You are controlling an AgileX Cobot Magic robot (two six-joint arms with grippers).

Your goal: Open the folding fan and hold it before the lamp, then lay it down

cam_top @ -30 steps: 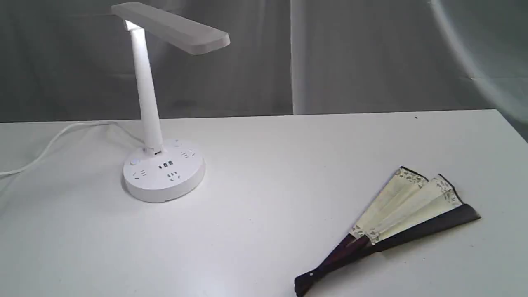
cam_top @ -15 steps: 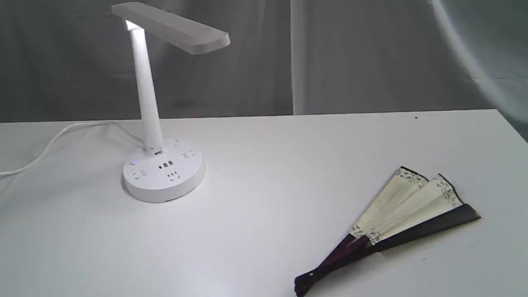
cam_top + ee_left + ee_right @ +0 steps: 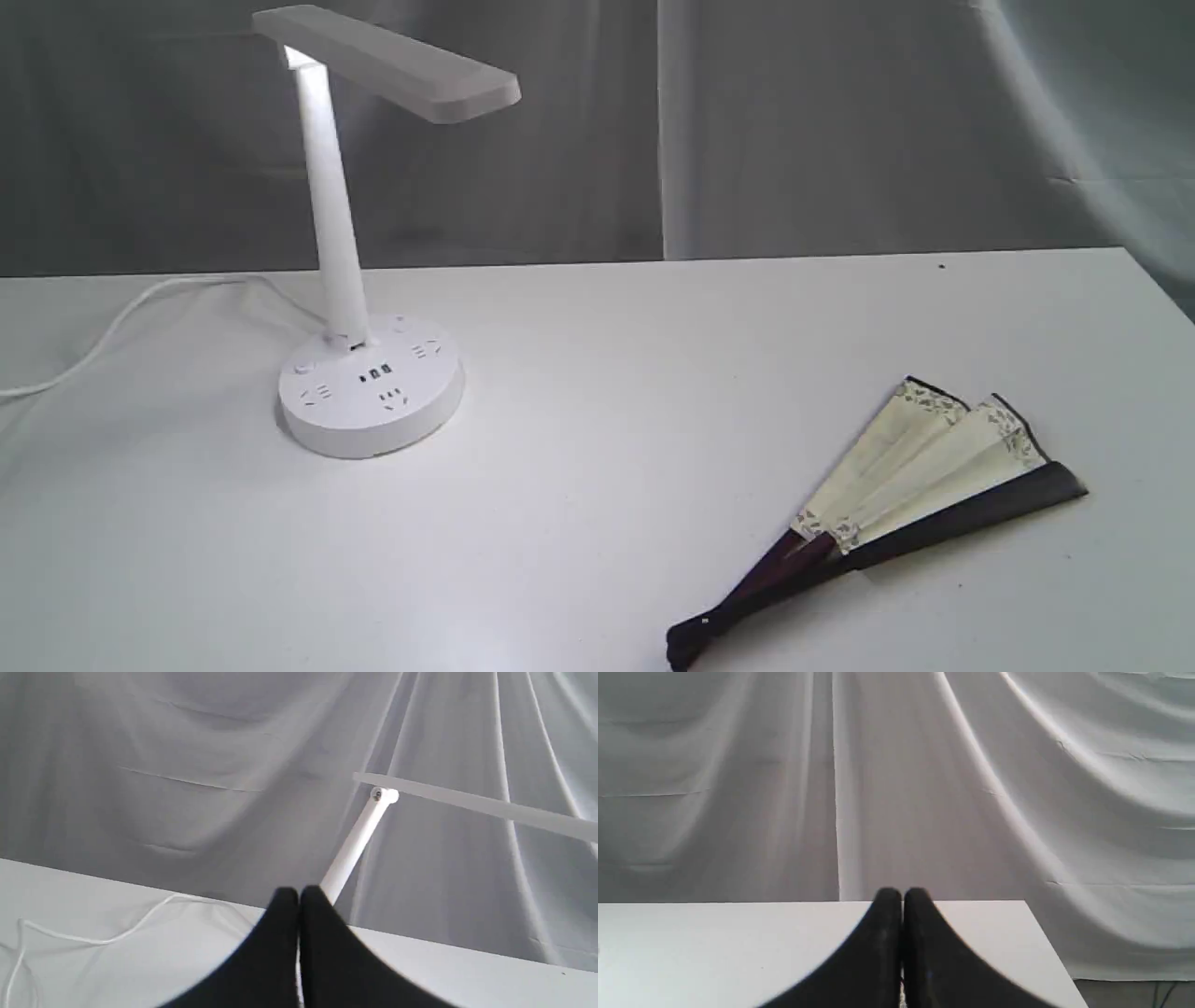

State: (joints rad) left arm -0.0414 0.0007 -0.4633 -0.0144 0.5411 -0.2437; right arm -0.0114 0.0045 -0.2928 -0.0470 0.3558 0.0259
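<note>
left claw [image 3: 299,895]: black tips pressed together, nothing held. right claw [image 3: 902,895]: same, closed & empty. both sit above table [image 3: 597,420], facing grey cloth [image 3: 840,131]. fan [image 3: 896,485]: flat on table, front right in ext. view, only partly spread; pivot toward near edge, cream leaf fanning up-right, dark guard along lower side. lamp [image 3: 331,215]: upright, back left, well apart from fan; bright patch under head at stem top; cord [image 3: 121,322] trails off left.

My left gripper [image 3: 299,895] blocks the lamp [image 3: 355,840] base; its cord [image 3: 168,284] runs off left, beyond my view.
</note>
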